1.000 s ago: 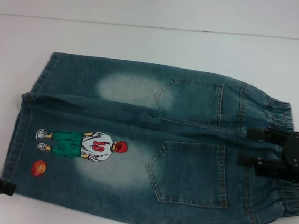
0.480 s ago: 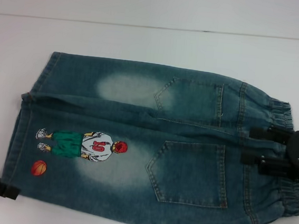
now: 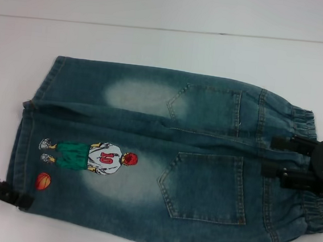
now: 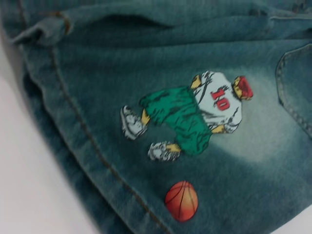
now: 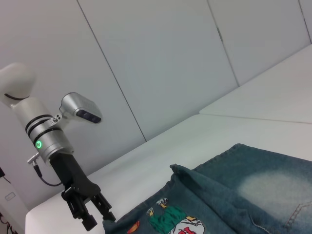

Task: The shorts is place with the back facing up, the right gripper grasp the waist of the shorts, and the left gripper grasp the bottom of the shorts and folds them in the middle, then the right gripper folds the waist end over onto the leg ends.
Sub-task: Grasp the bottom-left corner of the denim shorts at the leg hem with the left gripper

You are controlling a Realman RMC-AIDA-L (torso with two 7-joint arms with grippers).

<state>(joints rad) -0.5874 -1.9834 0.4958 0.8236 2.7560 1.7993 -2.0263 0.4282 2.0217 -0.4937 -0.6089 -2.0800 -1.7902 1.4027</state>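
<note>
The left gripper point(image 3: 6, 193) comes in low from the robot's left edge of the head view, its black fingers pointing at the near corner of the bottom of the shorts point(image 3: 21, 142). The fingertips touch the hem there, just below the basketball print point(image 3: 42, 181). The right wrist view shows far more of this arm: the silver-and-white wrist with its green ring light point(image 5: 38, 144) tilts steeply down, and the left gripper point(image 5: 95, 214) has its two fingers spread, their tips at the edge of the denim. I cannot tell from either view whether cloth lies between them.

The shorts point(image 3: 164, 155) lie flat on the white table point(image 3: 157, 46), back up, leg hems toward the robot's left and the waist of the shorts point(image 3: 311, 170) toward its right. Two patch pockets point(image 3: 204, 185) sit near the waistband, and pale faded patches mark each leg. The left wrist view gives the cartoon player point(image 4: 195, 117) in close detail, with the red number 10 on a white shirt, green trousers and the basketball beside his feet; it also shows the stitched hem running along the table edge of the cloth.

The right gripper point(image 3: 283, 161) hangs over the ruched waistband at the robot's right, its boxy black body above the elastic and its two fingers held apart, pointing in across the band toward the pockets. Whether the fingers touch the denim is not clear. The right wrist view shows none of its own fingers, but it does show the far leg of the shorts with a raised fold point(image 5: 190, 175).
</note>
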